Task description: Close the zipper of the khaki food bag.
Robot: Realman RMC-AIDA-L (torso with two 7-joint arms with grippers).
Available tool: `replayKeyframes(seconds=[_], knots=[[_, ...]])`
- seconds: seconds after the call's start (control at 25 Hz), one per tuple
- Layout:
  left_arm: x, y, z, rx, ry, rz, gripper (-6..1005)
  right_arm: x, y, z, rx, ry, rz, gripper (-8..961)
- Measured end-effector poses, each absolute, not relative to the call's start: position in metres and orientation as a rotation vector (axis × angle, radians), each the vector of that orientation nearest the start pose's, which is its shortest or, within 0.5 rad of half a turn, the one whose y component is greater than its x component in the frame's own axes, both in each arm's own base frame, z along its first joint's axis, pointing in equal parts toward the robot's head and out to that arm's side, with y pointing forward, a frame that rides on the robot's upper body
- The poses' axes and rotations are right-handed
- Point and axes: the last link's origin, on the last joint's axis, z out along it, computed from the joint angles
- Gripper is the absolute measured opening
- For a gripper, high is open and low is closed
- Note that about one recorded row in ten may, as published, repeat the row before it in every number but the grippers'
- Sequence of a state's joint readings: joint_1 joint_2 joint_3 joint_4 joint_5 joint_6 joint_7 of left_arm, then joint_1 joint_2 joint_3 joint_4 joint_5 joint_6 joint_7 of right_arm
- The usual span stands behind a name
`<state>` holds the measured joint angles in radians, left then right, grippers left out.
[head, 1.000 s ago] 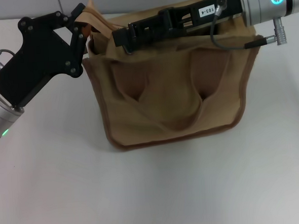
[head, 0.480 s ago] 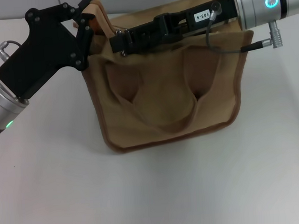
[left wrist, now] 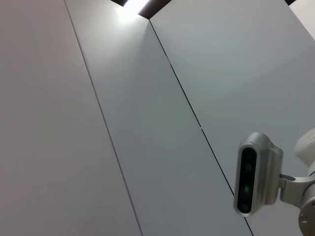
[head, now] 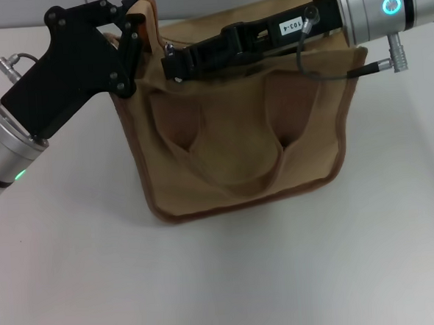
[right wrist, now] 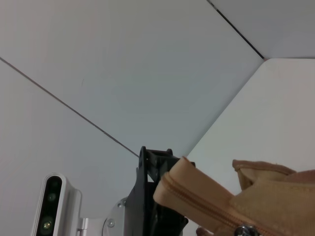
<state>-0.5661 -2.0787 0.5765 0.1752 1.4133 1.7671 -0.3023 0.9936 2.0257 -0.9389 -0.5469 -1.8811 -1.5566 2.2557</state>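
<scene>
The khaki food bag (head: 238, 146) stands upright on the white table, its looped handle hanging down its front. My left gripper (head: 133, 24) is shut on the bag's left top end. My right gripper (head: 169, 62) reaches from the right along the bag's top, its tip close to the left end, closing on the zipper's pull tab. The right wrist view shows the tan zipper track (right wrist: 197, 199) closed up to the end, the silver slider (right wrist: 244, 230) at the picture's edge, and the black left gripper (right wrist: 150, 189) holding the bag's end.
The white table (head: 283, 276) stretches in front of and beside the bag. The right arm's cable (head: 329, 71) hangs over the bag's upper right. The left wrist view shows only wall panels and my head camera (left wrist: 253, 182).
My right gripper has stayed about where it was. My left gripper has risen slightly with the bag's end, and the bag's top has shifted a little left.
</scene>
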Motion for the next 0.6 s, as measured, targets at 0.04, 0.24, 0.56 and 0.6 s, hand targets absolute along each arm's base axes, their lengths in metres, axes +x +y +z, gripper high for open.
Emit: replayKeyframes(seconds=[0.04,0.24,0.56,0.6], knots=[[-0.227,0.3176,0.0035,-2.007,0.25,-1.172,80,0.0918,0.3976,-0.0221,-2.979,1.347,0.675,685],[-0.2271,0.318,0.004,-2.011,0.233,-1.182,83,0.0924,0.398,-0.022,-2.973,1.347,0.68,473],[-0.2263,0.3184,0.0049,-2.005,0.226,-1.193,87,0.0923,0.3968,-0.0251,-2.971,1.353,0.684,472],[-0.2263,0.3184,0.0049,-2.005,0.226,-1.193,87,0.0923,0.3968,-0.0251,-2.971,1.353,0.684,451]])
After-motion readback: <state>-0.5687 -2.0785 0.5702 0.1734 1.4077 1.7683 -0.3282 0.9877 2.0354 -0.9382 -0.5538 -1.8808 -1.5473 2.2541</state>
